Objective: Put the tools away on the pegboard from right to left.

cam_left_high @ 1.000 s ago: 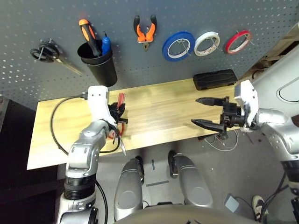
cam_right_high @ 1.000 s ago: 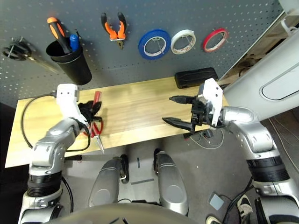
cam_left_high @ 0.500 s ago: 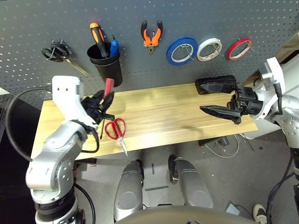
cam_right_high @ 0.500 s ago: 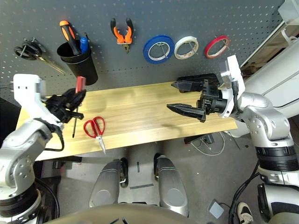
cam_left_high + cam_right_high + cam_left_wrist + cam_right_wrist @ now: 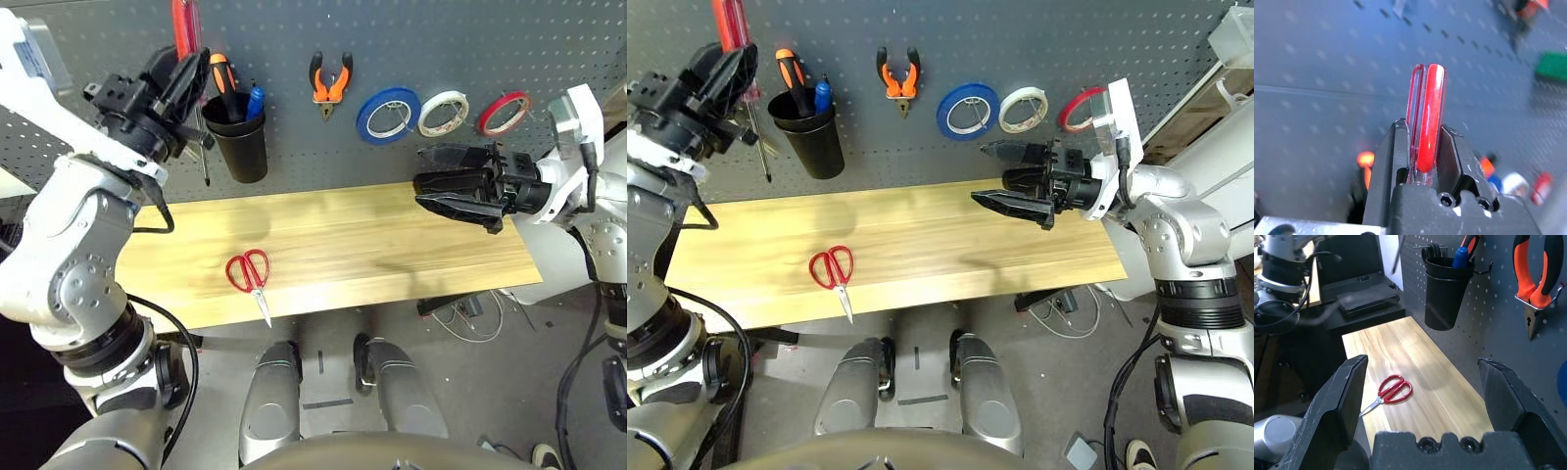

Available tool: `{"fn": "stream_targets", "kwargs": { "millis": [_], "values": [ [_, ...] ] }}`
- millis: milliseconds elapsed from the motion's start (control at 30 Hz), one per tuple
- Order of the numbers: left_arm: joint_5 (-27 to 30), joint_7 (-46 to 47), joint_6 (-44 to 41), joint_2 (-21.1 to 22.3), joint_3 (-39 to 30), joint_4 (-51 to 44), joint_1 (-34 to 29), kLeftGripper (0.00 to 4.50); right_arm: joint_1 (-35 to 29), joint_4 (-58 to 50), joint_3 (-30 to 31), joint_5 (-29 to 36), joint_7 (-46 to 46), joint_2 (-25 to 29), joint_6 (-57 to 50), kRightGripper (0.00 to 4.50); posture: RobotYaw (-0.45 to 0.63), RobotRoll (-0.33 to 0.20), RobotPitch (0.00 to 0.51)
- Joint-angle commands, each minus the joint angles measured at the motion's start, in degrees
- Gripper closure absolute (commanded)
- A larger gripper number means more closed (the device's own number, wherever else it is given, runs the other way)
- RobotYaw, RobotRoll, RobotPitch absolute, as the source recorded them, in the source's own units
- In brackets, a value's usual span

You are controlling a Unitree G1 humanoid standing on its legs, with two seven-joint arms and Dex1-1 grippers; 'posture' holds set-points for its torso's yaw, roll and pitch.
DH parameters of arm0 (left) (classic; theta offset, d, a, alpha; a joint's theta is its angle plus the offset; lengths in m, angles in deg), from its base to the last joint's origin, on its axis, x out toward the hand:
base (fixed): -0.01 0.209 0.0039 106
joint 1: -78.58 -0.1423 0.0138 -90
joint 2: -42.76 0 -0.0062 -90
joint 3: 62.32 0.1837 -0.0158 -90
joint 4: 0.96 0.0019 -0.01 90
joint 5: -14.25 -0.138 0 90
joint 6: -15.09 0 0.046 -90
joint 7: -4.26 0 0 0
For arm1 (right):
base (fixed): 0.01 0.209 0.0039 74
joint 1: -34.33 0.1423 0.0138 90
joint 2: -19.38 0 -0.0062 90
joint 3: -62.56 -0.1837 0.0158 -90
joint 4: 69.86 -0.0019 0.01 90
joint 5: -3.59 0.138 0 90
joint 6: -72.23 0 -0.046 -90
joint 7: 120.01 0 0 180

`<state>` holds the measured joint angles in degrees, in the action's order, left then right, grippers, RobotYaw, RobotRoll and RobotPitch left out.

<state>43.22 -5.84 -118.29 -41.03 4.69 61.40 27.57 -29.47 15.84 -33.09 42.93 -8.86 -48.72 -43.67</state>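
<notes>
The left pincer (image 5: 174, 76) is up high in front of the pegboard (image 5: 411, 39), clamped on the red screwdriver (image 5: 184, 27). In the left wrist view the clear red handle (image 5: 1425, 122) stands squeezed between the two black fingers (image 5: 1388, 161), ribbed and glossy. Its handle points up and its thin steel shaft (image 5: 204, 157) hangs down below the pincer, just to the left of the black cup (image 5: 238, 142). The cup hangs on the board and holds an orange-and-black screwdriver (image 5: 222, 78) and a blue-handled tool (image 5: 254, 101).

Along the board to the right: orange pliers (image 5: 331, 83) hanging nose down, then the blue tape roll (image 5: 388, 112), the white roll (image 5: 443, 113) and the thin red ring (image 5: 502, 113), each on its own hook.

Down on the counter (image 5: 392, 245), the red scissors (image 5: 251, 279) lie flat toward the left front, loops toward the board, blades closed and pointing at the front edge. Nothing touches them.

The right pincer (image 5: 431, 189) hovers over the right end of the counter, fingers spread wide apart and holding nothing. In the right wrist view its two fingers (image 5: 1342, 396) frame the scissors (image 5: 1393, 390), the cup (image 5: 1445, 289) and the pliers (image 5: 1535, 276).
</notes>
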Motion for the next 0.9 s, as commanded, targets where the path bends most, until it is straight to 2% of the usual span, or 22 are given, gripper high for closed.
{"fn": "stream_targets", "kwargs": {
  "millis": [33, 167, 367, 567, 900],
  "values": [
    [-3.1, 2.4, 7.2, -1.7, 1.3, 5.9, 3.2, 3.6, -1.7, -1.7, -0.8, -0.1, 0.9, 0.1, 0.1, 0.0, 0.02, 0.0, 0.116],
    [-6.8, 3.4, 14.9, -2.3, 2.8, 11.5, 4.8, 3.6, -2.9, -3.0, -1.1, 0.2, 2.1, -0.1, 0.1, 0.0, 0.0, 0.0, 0.117],
    [-8.2, 2.8, 21.6, -3.1, 4.3, 18.4, 6.3, 3.6, -3.9, -4.3, -1.4, 0.6, 3.2, 0.1, -0.1, 0.0, -0.02, 0.0, 0.119],
    [-8.4, 3.4, 25.1, -5.5, 5.5, 21.7, 7.0, 3.6, -4.2, -5.1, -1.2, 0.7, 4.2, -0.3, -0.2, 0.0, -0.02, 0.0, 0.121],
    [-8.3, 3.5, 26.6, -7.0, 6.8, 22.3, 5.8, 3.6, -4.6, -6.1, -1.1, 1.1, 5.4, -0.6, -0.5, 0.0, -0.03, 0.0, 0.133]
  ]
}}
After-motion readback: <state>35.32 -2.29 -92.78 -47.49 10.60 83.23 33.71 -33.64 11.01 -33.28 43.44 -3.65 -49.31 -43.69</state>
